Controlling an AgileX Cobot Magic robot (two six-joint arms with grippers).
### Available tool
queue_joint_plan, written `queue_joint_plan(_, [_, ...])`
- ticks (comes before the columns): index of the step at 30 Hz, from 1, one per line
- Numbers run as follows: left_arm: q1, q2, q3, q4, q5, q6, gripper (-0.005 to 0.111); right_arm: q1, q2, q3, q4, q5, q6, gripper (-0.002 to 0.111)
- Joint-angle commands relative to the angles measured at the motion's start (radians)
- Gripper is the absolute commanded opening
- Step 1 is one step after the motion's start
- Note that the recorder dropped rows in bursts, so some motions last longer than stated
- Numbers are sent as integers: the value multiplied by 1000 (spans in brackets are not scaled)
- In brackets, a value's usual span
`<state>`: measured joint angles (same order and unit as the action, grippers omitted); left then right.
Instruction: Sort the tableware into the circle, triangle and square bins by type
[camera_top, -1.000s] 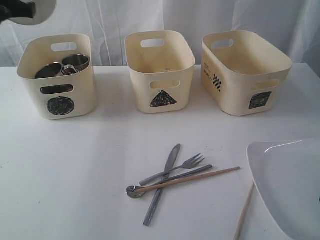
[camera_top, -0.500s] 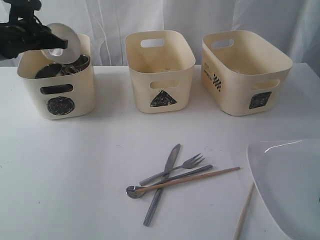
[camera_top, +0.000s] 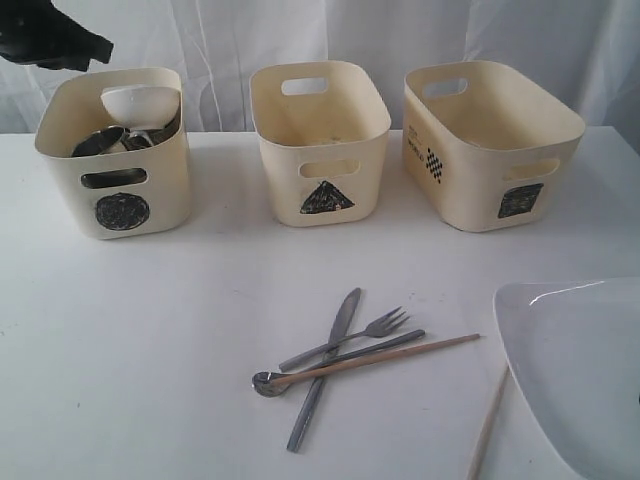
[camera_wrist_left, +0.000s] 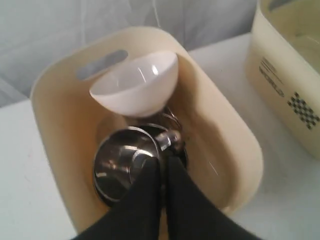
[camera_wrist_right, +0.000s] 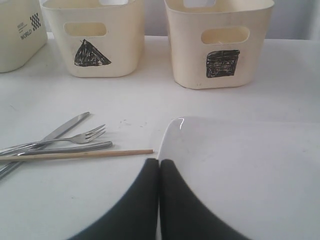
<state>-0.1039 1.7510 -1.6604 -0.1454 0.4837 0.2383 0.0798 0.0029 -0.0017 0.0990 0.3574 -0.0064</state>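
Note:
The white bowl (camera_top: 140, 103) leans tilted inside the circle bin (camera_top: 120, 210), resting on a steel bowl (camera_wrist_left: 120, 160) and a steel mug (camera_wrist_left: 172, 140). My left gripper (camera_wrist_left: 162, 161) hovers above that bin, shut and empty, and shows dark at the top left in the exterior view (camera_top: 70, 45). On the table lie the crossed knife (camera_top: 325, 365), fork (camera_top: 370, 330), spoon (camera_top: 268, 383) and a chopstick (camera_top: 390, 357). A second chopstick (camera_top: 490, 425) lies beside the large white plate (camera_top: 580, 370). My right gripper (camera_wrist_right: 160, 162) is shut, its tips held well above the table.
The triangle bin (camera_top: 320, 150) stands in the middle and the square bin (camera_top: 490, 150) to the right, both along the back of the white table. A white curtain hangs behind them. The plate runs off the table's front right corner of the view.
The left gripper carried the white bowl over the circle bin and let it go. The bowl now rests in the bin, and the gripper has lifted away and shut.

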Motion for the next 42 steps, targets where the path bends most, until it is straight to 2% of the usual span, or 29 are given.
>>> queue_joint_plan(1, [1, -108, 53, -2, 132, -197, 0, 2, -3, 2, -2, -6, 27, 0])
queue_joint_plan(3, [1, -220, 158, 31, 127, -296, 0, 2, -3, 2, -2, -6, 30, 0])
queue_joint_plan(5, [-1, -329, 296, 98, 53, -296, 0, 2, -3, 2, -2, -6, 30, 0])
queue_joint_plan(7, [2, -522, 514, 152, -134, -296, 0, 2, -3, 2, -2, -6, 30, 0])
queue_joint_plan(9, [1, -798, 792, 219, -368, -285, 0, 2, -3, 2, -2, -6, 30, 0])
queue_joint_plan(10, [1, -886, 894, 230, -417, -285, 0, 2, -3, 2, -2, -6, 30, 0])
queue_joint_plan(13, [1, -1011, 1068, 234, -427, -283, 0, 2, -3, 2, -2, -6, 30, 0])
queue_joint_plan(15, [1, -1061, 1135, 234, -420, -285, 0, 2, -3, 2, -2, -6, 30, 0])
queue_joint_plan(20, [1, -1132, 1210, 238, -380, -283, 0, 2, -3, 2, -2, -6, 30, 0])
queue_joint_plan(24, [1, -1134, 1210, 236, -240, -297, 0, 2, -3, 2, -2, -6, 30, 0])
queue_joint_plan(27, [1, -1134, 1210, 238, -152, -367, 0, 2, -3, 2, -2, -6, 30, 0])
queue_joint_plan(30, [1, -1134, 1210, 347, -109, -442, 0, 2, -3, 2, -2, -6, 30, 0])
queue_joint_plan(34, [-8, -1134, 1210, 466, -139, -528, 0, 2, -3, 2, -2, -6, 30, 0])
queue_joint_plan(36, [19, -1146, 1210, 457, -163, -554, 0, 2, -3, 2, -2, -6, 30, 0])
queue_joint_plan(40, [127, -1268, 1210, 322, -223, -551, 0, 2, -3, 2, -2, -6, 30, 0])
queue_joint_plan(42, [155, -1344, 1210, 327, -187, -547, 0, 2, -3, 2, -2, -6, 30, 0])
